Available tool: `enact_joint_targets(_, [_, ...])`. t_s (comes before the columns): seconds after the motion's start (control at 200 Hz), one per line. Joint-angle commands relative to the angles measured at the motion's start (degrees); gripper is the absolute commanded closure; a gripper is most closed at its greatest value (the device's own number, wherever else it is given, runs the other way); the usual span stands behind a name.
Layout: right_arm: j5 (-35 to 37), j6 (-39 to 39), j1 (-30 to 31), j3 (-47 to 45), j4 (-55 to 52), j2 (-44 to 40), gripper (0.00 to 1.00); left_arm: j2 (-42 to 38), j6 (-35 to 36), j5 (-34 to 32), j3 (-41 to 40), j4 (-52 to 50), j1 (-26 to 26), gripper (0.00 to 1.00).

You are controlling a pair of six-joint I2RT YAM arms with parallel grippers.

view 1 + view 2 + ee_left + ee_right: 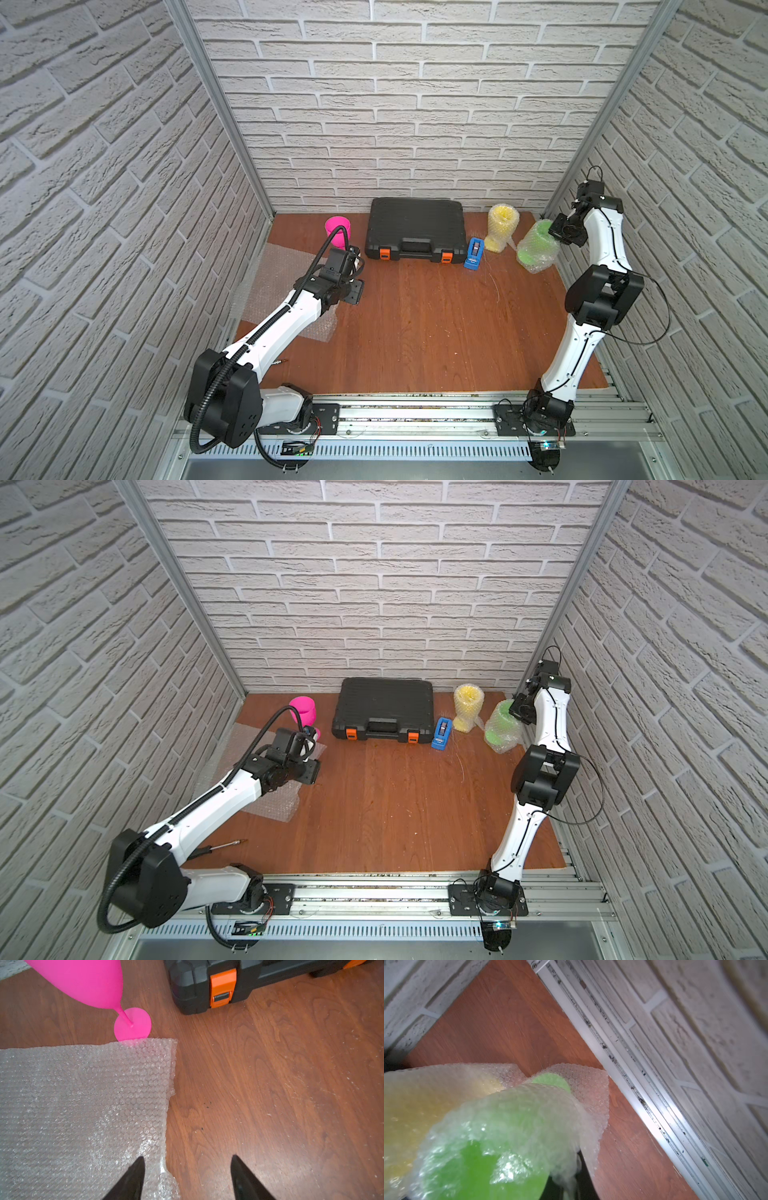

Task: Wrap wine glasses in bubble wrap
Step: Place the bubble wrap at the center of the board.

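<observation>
Left gripper [187,1156] is hovering open over the flat wrap [83,1105]; right gripper [556,232] is pinching shut on the wrapped green glass [536,249]. Yellow glass [503,226] is standing wrapped too; far-left pink glass [334,224] is waiting bare.

Overhead view of a wooden table [415,332] with 2 robot arms. The left gripper [352,289] hangs over the edge of a flat bubble wrap sheet [274,282], and a bare pink goblet [337,228] stands upright just beyond its jaws. Between the 2 grippers sit a closed black case [415,228], a blue tape dispenser [473,251] and a bubble-wrapped yellow goblet [503,226]; the right gripper [556,232] meets the top of a bubble-wrapped green goblet [536,249].
</observation>
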Motion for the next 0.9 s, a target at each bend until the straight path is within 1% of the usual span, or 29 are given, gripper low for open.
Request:
enact_joint_targets(0.0, [-2.6, -0.2, 0.7, 1.6, -0.4, 0.9, 0.97, 0.9, 1.0, 0.8, 1.2, 0.8, 0.4, 0.35])
enact_joint_targets(0.1, [-2.9, -1.0, 1.2, 3.0, -1.8, 3.4, 0.96, 1.1, 1.0, 1.0, 1.3, 0.6, 0.5, 0.35])
enact_joint_targets(0.14, [-2.9, -1.3, 1.3, 4.1, -2.7, 4.4, 0.90, 1.3, 1.1, 1.0, 1.4, 0.5, 0.4, 0.35])
enact_joint_targets(0.21, [-2.2, -1.4, 1.7, 5.2, -3.4, 4.7, 0.75, 1.2, 1.2, 0.9, 1.4, 0.3, 0.5, 0.34])
enact_joint_targets(0.25, [-1.7, -1.3, 1.7, 5.4, -3.4, 4.1, 0.69, 1.2, 1.2, 0.9, 1.5, 0.1, 0.4, 0.34])
enact_joint_targets(0.37, [0.2, -0.8, 1.7, 6.0, -2.6, 0.9, 0.57, 0.7, 1.4, 0.6, 1.3, -0.2, 0.5, 0.34])
enact_joint_targets(0.465, [1.5, -0.9, 1.7, 7.2, -2.6, -1.6, 0.51, 0.0, 1.5, 0.4, 1.1, -0.2, 0.5, 0.34])
enact_joint_targets(0.55, [2.4, -1.0, 1.7, 8.2, -2.9, -3.6, 0.49, -0.4, 1.6, 0.2, 0.9, -0.2, 0.6, 0.33])
enact_joint_targets(0.695, [2.6, -1.1, 1.7, 8.6, -3.1, -6.5, 0.49, -0.6, 1.6, 0.0, 1.0, -0.3, 0.6, 0.33])
enact_joint_targets(0.895, [2.5, -2.0, 1.6, 8.6, -3.7, -7.0, 0.50, 0.6, 1.3, -0.2, 1.6, -1.6, 0.6, 0.33])
